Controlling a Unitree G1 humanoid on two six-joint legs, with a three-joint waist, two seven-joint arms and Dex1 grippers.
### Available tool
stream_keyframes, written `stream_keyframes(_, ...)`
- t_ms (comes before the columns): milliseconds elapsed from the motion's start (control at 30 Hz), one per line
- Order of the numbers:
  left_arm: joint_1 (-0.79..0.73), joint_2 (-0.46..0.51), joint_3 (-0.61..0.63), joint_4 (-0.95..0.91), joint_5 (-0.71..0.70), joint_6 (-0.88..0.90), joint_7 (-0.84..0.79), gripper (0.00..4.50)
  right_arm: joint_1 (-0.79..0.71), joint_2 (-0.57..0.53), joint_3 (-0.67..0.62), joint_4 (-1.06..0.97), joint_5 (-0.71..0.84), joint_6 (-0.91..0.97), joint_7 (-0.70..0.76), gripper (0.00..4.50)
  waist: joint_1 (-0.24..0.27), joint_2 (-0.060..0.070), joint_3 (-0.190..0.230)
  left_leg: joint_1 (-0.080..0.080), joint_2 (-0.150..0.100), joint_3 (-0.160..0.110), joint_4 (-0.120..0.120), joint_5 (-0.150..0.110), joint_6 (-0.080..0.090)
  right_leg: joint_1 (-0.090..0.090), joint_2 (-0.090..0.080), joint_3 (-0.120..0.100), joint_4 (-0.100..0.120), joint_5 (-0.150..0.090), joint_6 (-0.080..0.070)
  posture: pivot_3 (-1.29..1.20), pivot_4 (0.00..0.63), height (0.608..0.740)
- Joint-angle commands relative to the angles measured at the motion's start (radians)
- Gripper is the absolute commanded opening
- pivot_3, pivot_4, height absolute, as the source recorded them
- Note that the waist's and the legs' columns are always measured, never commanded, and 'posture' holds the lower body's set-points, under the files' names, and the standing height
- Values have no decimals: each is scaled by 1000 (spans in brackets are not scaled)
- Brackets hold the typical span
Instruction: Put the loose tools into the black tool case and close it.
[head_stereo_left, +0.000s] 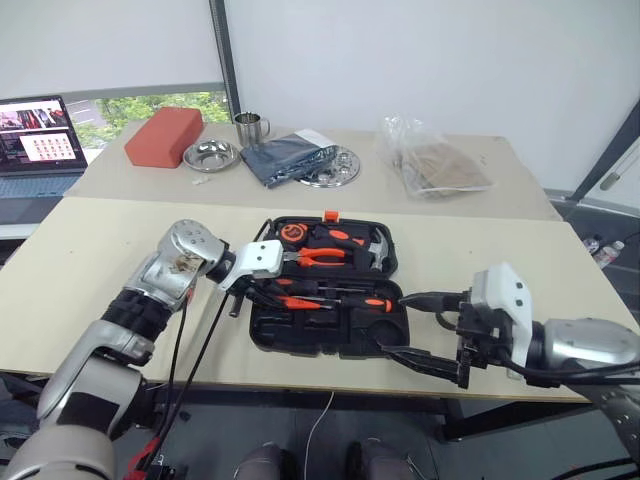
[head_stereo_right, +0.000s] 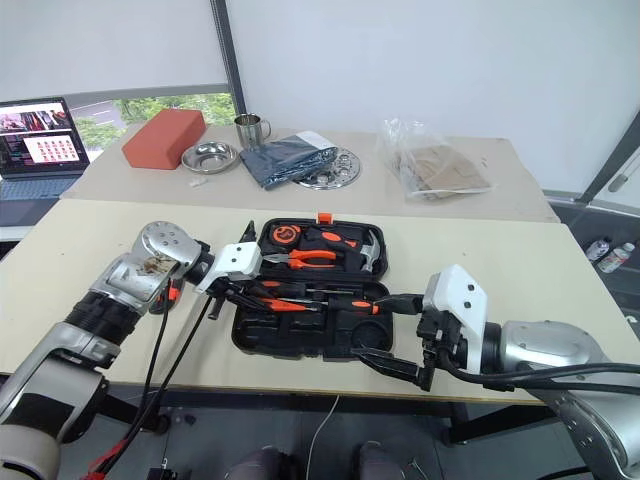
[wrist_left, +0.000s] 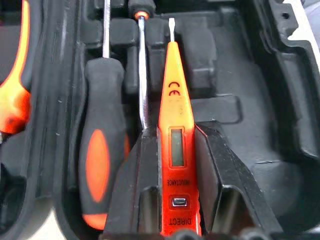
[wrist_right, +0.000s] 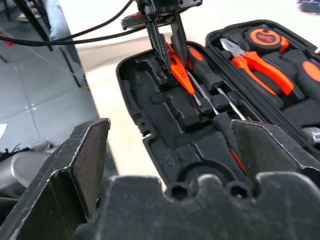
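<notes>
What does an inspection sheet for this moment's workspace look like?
Surface: pale table, second table behind.
Job's things: black case open; two screwdrivers slotted; tester in the left hand's grip over the case.
Clutter: red-brown block, steel bowl, mug, cloth, plastic bag.
Hands: left hand shut on tester; right hand open at the case's near right corner.
Cables: black cables hang along left arm.
Surroundings: laptop, window.

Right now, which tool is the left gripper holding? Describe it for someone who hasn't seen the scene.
Find the open black tool case on the near table. Over its front half, the left gripper pinches a slim tester screwdriver: all orange with a small display window, unlike the black-and-orange-handled screwdriver beside it.
</notes>
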Motion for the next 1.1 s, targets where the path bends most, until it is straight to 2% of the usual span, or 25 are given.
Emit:
stream_keyframes(33, -23, -34, 23, 24, 8, -9, -3, 467, 9, -4, -46, -35, 16, -29, -19, 4500, 0, 0, 0, 0, 0, 0, 0, 0, 0, 0, 0, 0, 0, 0, 0, 0, 150, 736)
stream_keyframes(200, -9, -66, 38, 11, 13, 26, 7, 467, 5, -10, -55, -29, 17, -31, -31, 4500, 0, 0, 0, 0, 0, 0, 1, -1, 1, 1, 0, 0, 0, 0, 1, 0, 150, 736)
stream_keyframes(667, 44, -36, 39, -86, 28, 51, -34, 467, -17, 8, -18, 5, 0, -47, -45, 4500, 0, 0, 0, 0, 0, 0, 1, -1, 1, 1, 0, 1, 0, 0, 1, 0, 150, 736)
stream_keyframes(700, 42, -39, 40, -81, 32, 54, -25, 1472, -20, 9, -15, 8, 0, -49, -47, 4500, 0, 0, 0, 0, 0, 0, 1, -1, 1, 1, 0, 1, 0, 0, 1, 0, 150, 736)
stream_keyframes(733, 40, -40, 42, -77, 33, 59, -22, 1724, -22, 11, -12, 9, 1, -49, -48, 4500, 0, 0, 0, 0, 0, 0, 1, -1, 1, 1, 0, 1, 0, 0, 1, 0, 150, 736)
stream_keyframes(967, 39, -19, 91, -133, -33, 135, -58, 4389, -19, 15, -4, 13, 6, -55, -49, 4500, 0, 0, 0, 0, 0, 0, 2, -1, 1, 1, 0, 1, 1, 0, 2, 0, 150, 736)
stream_keyframes(1067, 46, -7, 118, -162, -69, 170, -74, 4475, -18, 15, -3, 13, 9, -55, -49, 4500, -1, 0, 0, 0, 0, 0, 2, -1, 1, 1, 0, 1, 1, 0, 2, 0, 150, 736)
stream_keyframes(1100, 51, -1, 131, -169, -86, 184, -79, 4273, -18, 15, -2, 13, 9, -55, -49, 4500, -1, 0, 0, 0, 0, 0, 2, -1, 1, 1, 0, 1, 1, 0, 2, 0, 150, 736)
